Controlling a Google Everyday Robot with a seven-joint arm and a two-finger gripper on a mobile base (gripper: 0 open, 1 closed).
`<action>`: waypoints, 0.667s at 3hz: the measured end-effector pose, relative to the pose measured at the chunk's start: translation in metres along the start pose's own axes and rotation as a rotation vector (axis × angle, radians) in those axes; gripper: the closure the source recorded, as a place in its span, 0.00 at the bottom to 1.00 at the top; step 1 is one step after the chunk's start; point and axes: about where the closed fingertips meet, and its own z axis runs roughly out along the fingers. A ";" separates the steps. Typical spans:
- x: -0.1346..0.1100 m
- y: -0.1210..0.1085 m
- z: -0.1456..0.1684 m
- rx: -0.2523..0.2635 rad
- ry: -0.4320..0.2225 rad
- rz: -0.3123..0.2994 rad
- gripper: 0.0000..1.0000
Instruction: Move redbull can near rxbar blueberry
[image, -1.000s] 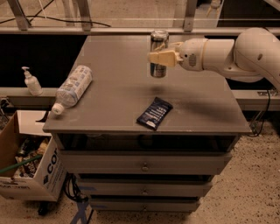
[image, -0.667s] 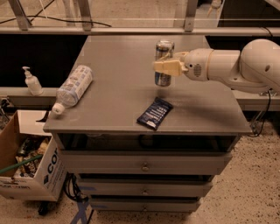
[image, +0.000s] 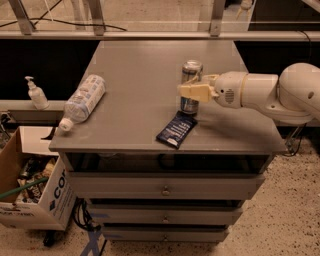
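Note:
The redbull can (image: 190, 75) stands upright on the grey table top (image: 140, 85), right behind the far end of the rxbar blueberry (image: 176, 129), a dark navy wrapper lying flat near the front edge. My gripper (image: 192, 91) reaches in from the right on a white arm (image: 270, 92). Its pale fingers (image: 196, 92) are closed around the can's middle, and the can's base is at the table surface, close to the bar.
A clear plastic water bottle (image: 82, 100) lies on its side at the table's left edge. A hand sanitizer pump bottle (image: 36, 94) stands on a ledge to the left. A cardboard box (image: 31, 192) sits on the floor at lower left. Drawers (image: 165, 190) are below the table top.
My gripper has carried the can forward and down toward the bar. The can now stands at the bar's far end. The bar and bottle have not moved.

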 end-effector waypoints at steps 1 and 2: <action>0.016 0.007 -0.002 -0.025 -0.010 -0.002 1.00; 0.023 0.011 -0.002 -0.048 -0.026 -0.018 1.00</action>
